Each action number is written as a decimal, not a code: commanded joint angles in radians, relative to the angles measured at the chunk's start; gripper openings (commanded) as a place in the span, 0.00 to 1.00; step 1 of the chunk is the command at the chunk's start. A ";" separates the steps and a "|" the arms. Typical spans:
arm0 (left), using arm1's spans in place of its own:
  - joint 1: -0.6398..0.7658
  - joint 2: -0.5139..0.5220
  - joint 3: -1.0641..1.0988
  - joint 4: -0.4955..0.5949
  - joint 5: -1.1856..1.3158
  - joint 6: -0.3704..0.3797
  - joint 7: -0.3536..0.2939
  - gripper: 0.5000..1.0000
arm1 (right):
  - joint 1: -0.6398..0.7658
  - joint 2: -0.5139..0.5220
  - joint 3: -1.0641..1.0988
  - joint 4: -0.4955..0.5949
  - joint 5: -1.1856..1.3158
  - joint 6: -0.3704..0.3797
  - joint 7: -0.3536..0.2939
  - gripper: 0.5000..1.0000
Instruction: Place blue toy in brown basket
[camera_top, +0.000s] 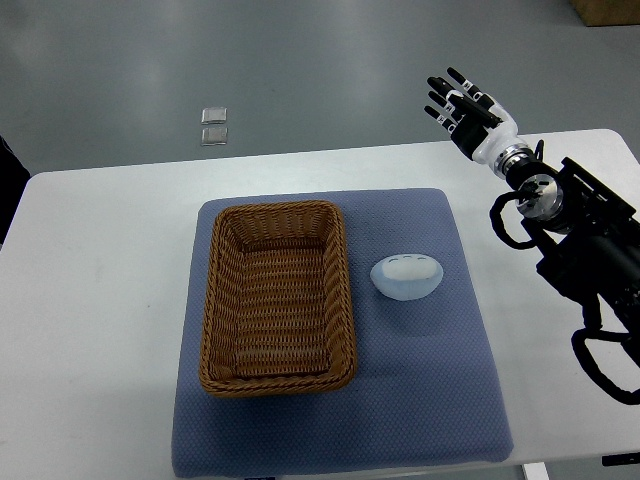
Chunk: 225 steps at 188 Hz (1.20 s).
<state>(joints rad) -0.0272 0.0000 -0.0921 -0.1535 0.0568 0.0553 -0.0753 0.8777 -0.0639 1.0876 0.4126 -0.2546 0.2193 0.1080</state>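
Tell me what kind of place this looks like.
Probably a robotics lab or test room, not a home. A plain white table stands on a bare grey floor, a blue mat holds a staged brown basket and blue toy, and the right hand is open.

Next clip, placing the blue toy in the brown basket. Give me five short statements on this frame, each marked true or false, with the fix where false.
1. The blue toy lies inside the brown basket. False: it lies on the blue mat, just to the right of the basket.
2. The basket holds nothing. True.
3. The right hand grips the toy. False: its fingers are spread and hold nothing, up beyond the table's far right edge, well clear of the toy.
4. The basket rests on the mat. True.
5. The left hand reaches over the basket. False: no left hand shows in the top view.
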 joint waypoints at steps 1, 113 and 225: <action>0.000 0.000 0.000 0.000 0.000 0.000 0.000 1.00 | 0.000 -0.001 0.003 0.000 0.000 0.000 -0.001 0.81; 0.010 0.000 0.009 0.006 0.000 0.000 0.002 1.00 | 0.000 -0.001 -0.002 0.000 0.000 0.000 -0.001 0.81; 0.010 0.000 0.011 0.008 0.002 0.000 0.000 1.00 | 0.001 -0.005 -0.002 -0.001 0.000 0.000 -0.001 0.81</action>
<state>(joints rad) -0.0170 0.0000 -0.0821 -0.1457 0.0579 0.0552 -0.0737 0.8775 -0.0688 1.0846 0.4115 -0.2546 0.2185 0.1074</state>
